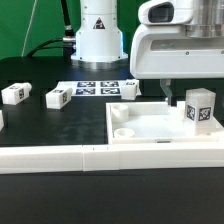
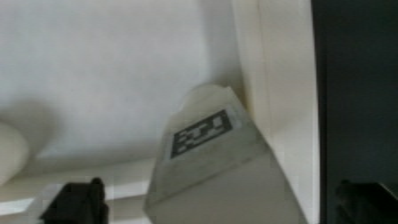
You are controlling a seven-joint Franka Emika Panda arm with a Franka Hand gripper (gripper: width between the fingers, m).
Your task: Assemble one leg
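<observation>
One leg (image 1: 199, 108), a white post with a black-and-white tag, stands upright on the near right corner of the large white panel (image 1: 145, 128). In the wrist view this leg (image 2: 217, 150) sits between my two dark fingertips, with a gap on each side. My gripper (image 1: 172, 88) hangs just above the panel, close to the leg's top, and shows in the wrist view (image 2: 221, 203) as open and holding nothing. Round sockets show on the panel's left side.
Two more legs (image 1: 14, 93) (image 1: 58, 98) lie on the black table at the exterior view's left, and a third (image 1: 1, 118) shows at the left edge. The marker board (image 1: 105, 88) lies behind the panel. A white rail (image 1: 100, 158) runs along the front.
</observation>
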